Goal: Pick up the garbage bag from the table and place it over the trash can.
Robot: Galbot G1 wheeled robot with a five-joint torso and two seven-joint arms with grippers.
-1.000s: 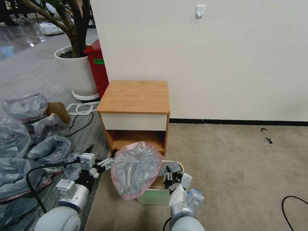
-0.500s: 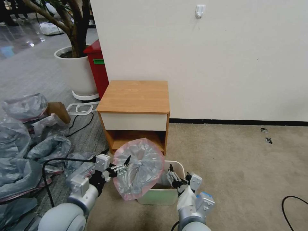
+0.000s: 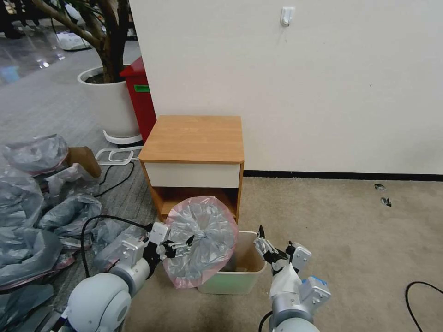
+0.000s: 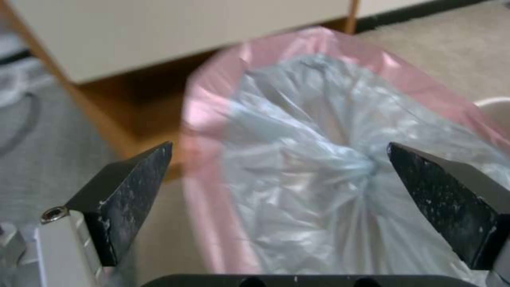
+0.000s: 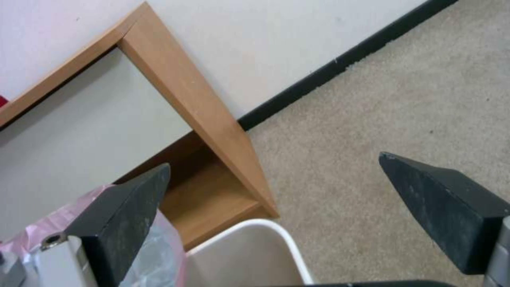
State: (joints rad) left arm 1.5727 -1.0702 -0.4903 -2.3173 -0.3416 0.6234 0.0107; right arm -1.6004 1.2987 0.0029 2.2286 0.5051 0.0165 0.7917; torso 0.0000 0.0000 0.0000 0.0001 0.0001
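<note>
Two grippers are at work low in the head view, and both have their fingers spread with nothing pinched. My left gripper [image 3: 182, 243] sits at the lower left of centre, pointing at the garbage bag [image 3: 200, 240]; in the left wrist view the left gripper [image 4: 276, 191] frames the crumpled grey plastic and its pink band, the fingers apart on either side without touching it. My right gripper [image 3: 264, 240] hovers at the lower right of centre, just off the near right corner of the trash can [image 3: 244, 274].

The bag is off the counter [image 3: 194, 138] and stands open-mouthed, tilted up on the left rim of the bin, its mouth facing me and not down over the opening. I judge it rests there because only one edge of the band has caught the rim; the rest hangs outside, down the left wall. The bin interior to the right of the bag is bare, so the covering looks half done at best.

Compared with a second ago, my left arm has swung in toward the bag and its gripper has stayed open, while my right gripper has moved out of the bin toward the right and opened. The bag has turned rounder.
</note>
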